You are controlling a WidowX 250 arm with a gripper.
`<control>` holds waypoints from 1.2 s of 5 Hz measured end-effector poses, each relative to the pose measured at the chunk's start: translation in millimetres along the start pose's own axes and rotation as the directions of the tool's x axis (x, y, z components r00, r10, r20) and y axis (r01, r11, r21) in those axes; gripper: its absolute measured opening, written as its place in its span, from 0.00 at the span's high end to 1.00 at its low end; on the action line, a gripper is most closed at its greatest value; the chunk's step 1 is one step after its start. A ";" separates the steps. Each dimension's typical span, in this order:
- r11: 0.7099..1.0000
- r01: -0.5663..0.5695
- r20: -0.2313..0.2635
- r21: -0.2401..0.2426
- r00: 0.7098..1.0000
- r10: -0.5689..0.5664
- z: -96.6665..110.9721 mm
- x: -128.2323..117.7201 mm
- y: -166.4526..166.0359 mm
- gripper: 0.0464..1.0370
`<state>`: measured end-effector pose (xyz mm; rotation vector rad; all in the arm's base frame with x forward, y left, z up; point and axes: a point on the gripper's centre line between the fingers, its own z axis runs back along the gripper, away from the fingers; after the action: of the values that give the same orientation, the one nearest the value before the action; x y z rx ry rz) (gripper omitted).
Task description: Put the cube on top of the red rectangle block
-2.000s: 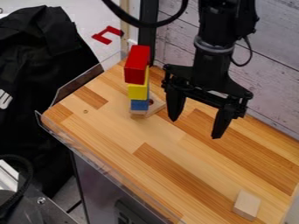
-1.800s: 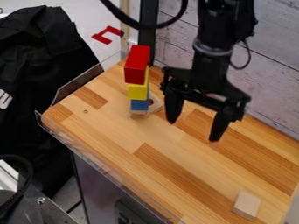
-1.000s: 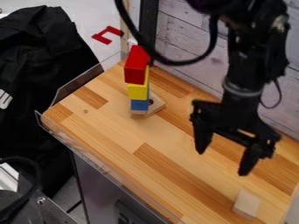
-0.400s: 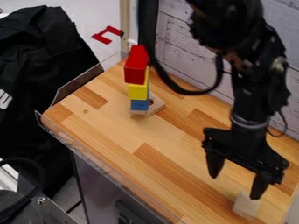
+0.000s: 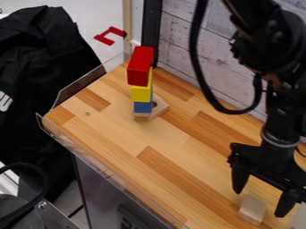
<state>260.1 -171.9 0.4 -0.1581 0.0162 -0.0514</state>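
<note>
At the lower right, my gripper [image 5: 261, 202] stands open above the tabletop, its two fingers apart with nothing held between them. The pale wooden cube [image 5: 252, 209] lies on the table just below and between the fingertips; whether either finger touches it I cannot tell. Toward the back left is an upright stack: the red rectangle block [image 5: 140, 66] is on top, over a yellow block [image 5: 141, 94], a blue block [image 5: 142, 107] and a wooden piece at the bottom.
A wooden piece with a hole [image 5: 160, 108] lies against the stack's base. A clear plastic rim [image 5: 101, 162] runs along the table's left and front edges. A whitewashed plank wall [image 5: 179, 40] stands behind, and a black cable hangs from the arm.
My gripper has moved right and toward the front of the table, from beside the stack to over the pale cube, staying open. The stack and the cube have not moved.
</note>
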 end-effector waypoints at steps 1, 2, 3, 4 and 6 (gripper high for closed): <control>1.000 -0.030 -0.015 -0.001 0.999 0.030 -5.6 2.6 -3.0 0.04; 0.998 -0.067 -0.033 -0.002 0.997 0.067 -8.6 0.4 -3.1 0.04; 0.994 -0.112 -0.059 0.010 0.992 0.113 -12.2 -4.9 1.3 0.04; 0.989 -0.149 -0.081 0.013 0.985 0.150 -16.7 -8.3 4.8 0.04; 0.981 -0.194 -0.107 -0.018 0.976 0.192 -31.0 -7.0 5.4 0.06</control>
<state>252.8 -171.2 -31.0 -0.1815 0.1366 0.1349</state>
